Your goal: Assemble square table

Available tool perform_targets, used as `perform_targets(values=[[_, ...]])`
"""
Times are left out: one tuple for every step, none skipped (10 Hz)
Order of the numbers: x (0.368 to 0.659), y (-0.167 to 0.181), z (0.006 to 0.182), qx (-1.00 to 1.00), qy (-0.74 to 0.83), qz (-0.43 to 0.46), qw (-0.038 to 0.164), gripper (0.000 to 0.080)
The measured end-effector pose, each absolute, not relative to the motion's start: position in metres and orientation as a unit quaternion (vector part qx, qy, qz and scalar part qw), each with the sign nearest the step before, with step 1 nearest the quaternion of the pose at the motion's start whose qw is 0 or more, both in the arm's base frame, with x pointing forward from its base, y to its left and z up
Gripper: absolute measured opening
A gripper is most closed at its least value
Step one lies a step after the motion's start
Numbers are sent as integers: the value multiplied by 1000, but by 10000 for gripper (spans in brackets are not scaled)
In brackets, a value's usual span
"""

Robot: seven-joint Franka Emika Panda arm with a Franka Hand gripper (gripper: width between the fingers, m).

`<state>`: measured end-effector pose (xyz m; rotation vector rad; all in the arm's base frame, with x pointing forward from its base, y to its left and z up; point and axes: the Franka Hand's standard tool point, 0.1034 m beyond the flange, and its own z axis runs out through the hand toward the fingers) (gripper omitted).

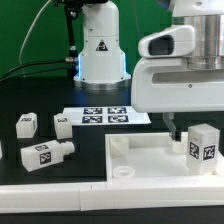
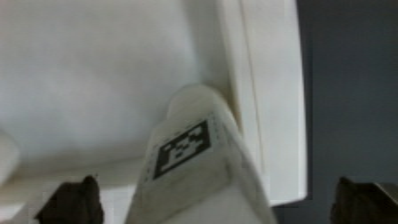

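Observation:
The white square plate (image 1: 150, 160) lies flat at the front, with round sockets at its corners. One white leg (image 1: 204, 148) with a black-and-white tag stands on the plate's corner at the exterior view's right. My gripper (image 1: 188, 134) hangs right above this leg. In the wrist view the leg (image 2: 192, 150) sits between my two dark fingertips (image 2: 75, 202), which stand wide apart and do not touch it. My gripper (image 2: 222, 206) is open. The plate (image 2: 107, 70) fills the wrist view beside the leg. Three more tagged legs (image 1: 45, 155) lie on the black table at the exterior view's left.
The marker board (image 1: 105, 116) lies behind the plate, in front of the robot base (image 1: 100, 50). A long white rail (image 1: 90, 200) runs along the front edge. Two of the loose legs (image 1: 27, 124) (image 1: 62, 124) lie near the marker board.

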<state>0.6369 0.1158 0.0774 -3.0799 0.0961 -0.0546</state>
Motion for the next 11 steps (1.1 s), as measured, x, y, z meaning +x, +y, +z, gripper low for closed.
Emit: perform_targets(values=[[638,113,79,-999,-7,-23,27,649],[638,111,78,-999,-34,-23,22,649],[638,111,77,-999,-22,-22,23,649],[638,111,77,-999,-4,-21,23,526],[638,111,77,-1000,3,-21,23,526],[637,111,76,-999,43,-20,24,387],[637,111,76,-996,81,-19,25,283],[637,111,76,-993,114,-18,26,283],[637,111,76,-987,158,-17,26,284],[637,112,76,-980,199,-16,27,284],[637,114,76,-962,272,-14,25,284]])
